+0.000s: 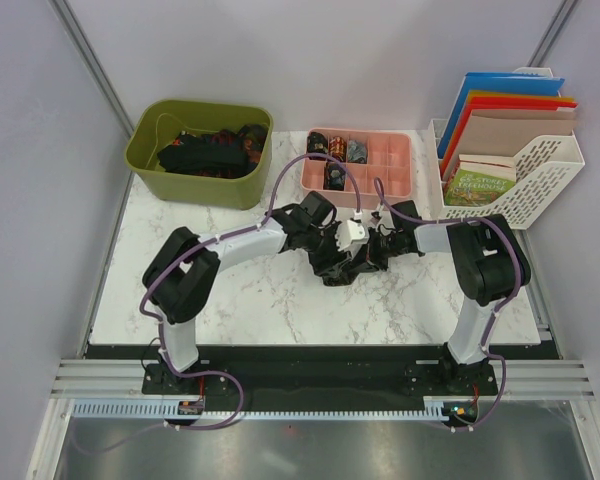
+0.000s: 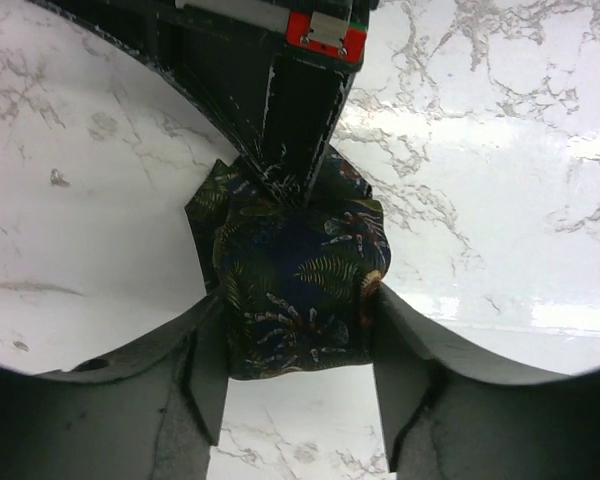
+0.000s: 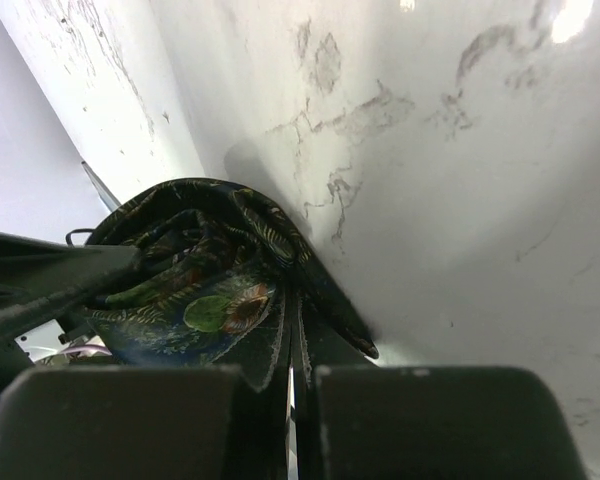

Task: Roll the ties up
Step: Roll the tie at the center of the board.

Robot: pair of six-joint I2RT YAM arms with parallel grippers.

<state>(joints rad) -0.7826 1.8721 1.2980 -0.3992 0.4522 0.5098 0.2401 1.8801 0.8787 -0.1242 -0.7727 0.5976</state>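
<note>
Tie (image 2: 295,290) is sitting at the middle of the table (image 1: 280,300), between both arms, and we are judging this to be the rolling step itself. The cloth is gathered into a short, fat roll rather than lying out long.

We are holding that roll in the left gripper (image 2: 298,365), with its fingers at a middling width and touching the fabric on both sides. We are pinching a loose fold at the roll's edge with the right gripper (image 3: 296,385). Its jaws are all but closed, with cloth caught in the slit between them. From above, the two grippers are covering most of the roll, so we cannot say whether a tail is trailing out underneath.

The next move is probably calling for the right gripper to draw that last fold round and snug. Meanwhile the left gripper should be bracing the sides so the layers are not springing open. After that, the roll will likely be going to the tray (image 1: 395,170), where other rolls (image 1: 335,150) are standing. More ties (image 1: 205,152) are waiting in the bin (image 1: 195,190).

The fabric is looking dark, almost black-blue, printed with green fern fronds and brownish flecks. It is soft and creased, and the winding is looking loose and lopsided, with layers gaping on the right gripper's side.
</note>
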